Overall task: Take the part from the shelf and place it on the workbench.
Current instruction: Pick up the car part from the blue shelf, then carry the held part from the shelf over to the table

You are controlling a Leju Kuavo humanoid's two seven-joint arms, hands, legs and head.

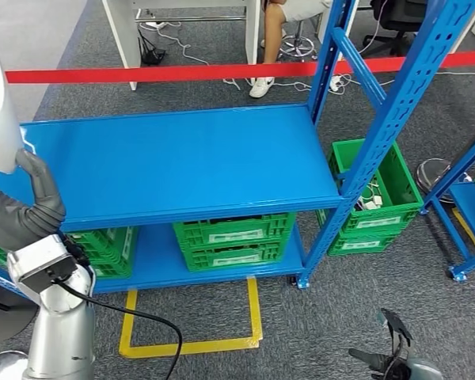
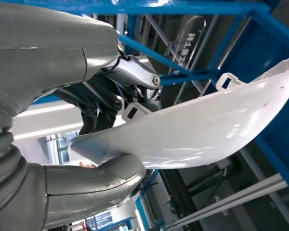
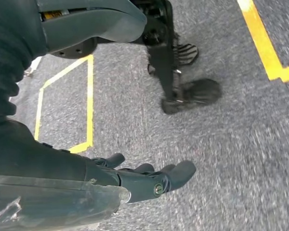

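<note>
Left hand [image 2: 110, 110] gripping long curved glossy white plastic part [image 2: 204, 130], thumb under, dark fingers over top. Part up at far left beside blue metal shelf [image 1: 181, 162], off its top board. Right hand [image 3: 150, 178] hanging low over grey carpet [image 3: 226, 159], fingers loosely apart, holding nothing. Green plastic crates [image 1: 232, 237] on lower shelf level.

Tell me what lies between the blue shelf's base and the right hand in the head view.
Head view: bare grey carpet separates the blue shelf from the right hand; the yellow floor marking lies off to the side.
</note>
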